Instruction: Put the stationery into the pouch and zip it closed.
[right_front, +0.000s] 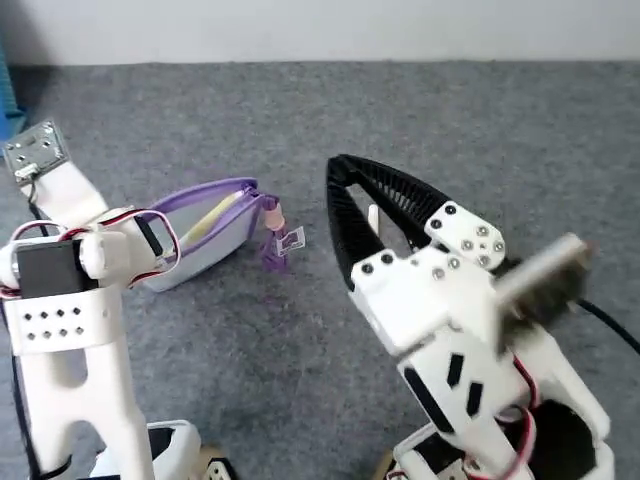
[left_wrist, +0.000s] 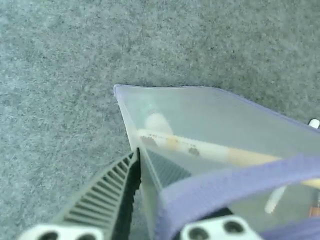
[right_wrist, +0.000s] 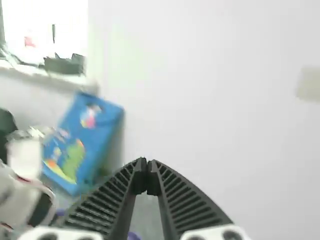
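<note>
At centre left of the high view the pouch (right_front: 205, 235) is held above the grey desk (right_front: 450, 120) with its purple-trimmed mouth gaping. The left tool (left_wrist: 140, 162) is clamped on its clear wall. The thin wall could slip from that pinch once the zip is tugged, and the pouch would then slide instead of closing. The yellow pencil (left_wrist: 210, 150) lies close under the trim and might snag the slider. The zip pull (right_front: 272, 215) is small and easy to miss. To its right, the right tool (right_front: 336, 172) is raised, closed and empty.

Counted: one pouch, one pull with one tag (right_front: 288, 240), and two tools. Inside are one pencil and one white rounded item (left_wrist: 157, 121); one thin white stick (left_wrist: 275, 200) is on the desk.
</note>
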